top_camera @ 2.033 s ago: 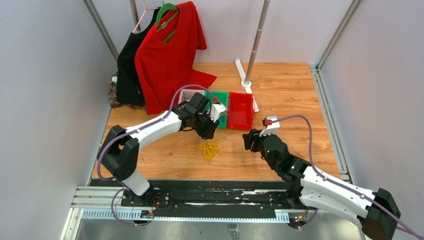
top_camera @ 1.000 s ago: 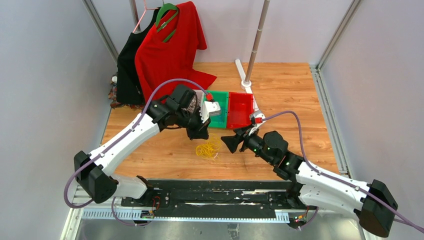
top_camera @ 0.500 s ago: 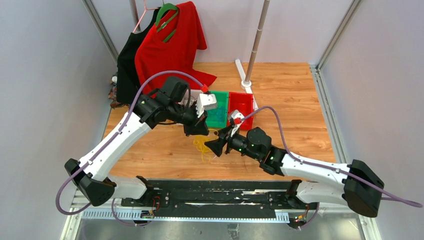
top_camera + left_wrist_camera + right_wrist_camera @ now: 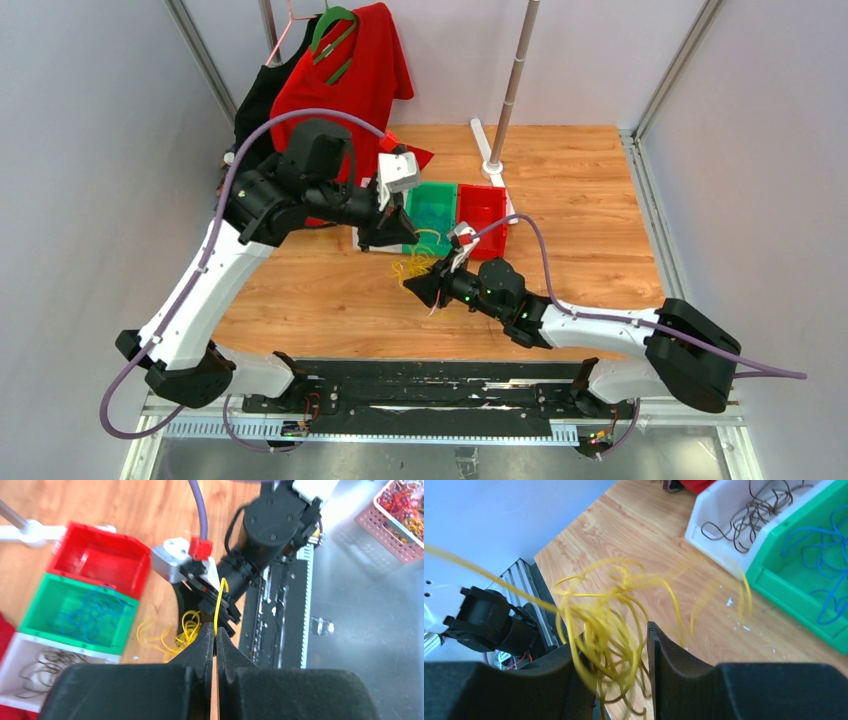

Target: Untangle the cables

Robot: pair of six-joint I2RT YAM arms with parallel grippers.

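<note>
A loopy bundle of yellow cables [image 4: 415,266] hangs above the wooden table in front of the bins. My left gripper [image 4: 392,240] hangs above it, shut on one yellow strand [image 4: 218,605] that rises taut from the bundle. My right gripper [image 4: 412,287] has come in low from the right. In its wrist view the yellow cables [image 4: 611,625] fill the narrow gap between its fingers [image 4: 664,665], and the gripper [image 4: 616,635] is part open around them. Blue cables [image 4: 824,555] lie in the green bin, dark brown cables [image 4: 754,510] in the white bin.
White [image 4: 368,190], green [image 4: 432,240] and red [image 4: 480,222] bins stand in a row behind the bundle. Red and black shirts [image 4: 340,100] hang at the back left, and a pole on a white stand [image 4: 510,90] is at the back. A pink basket [image 4: 400,510] sits beyond the rail.
My left arm has risen with the yellow strand. My right gripper has moved left above the table to the bundle, which has lifted off the table.
</note>
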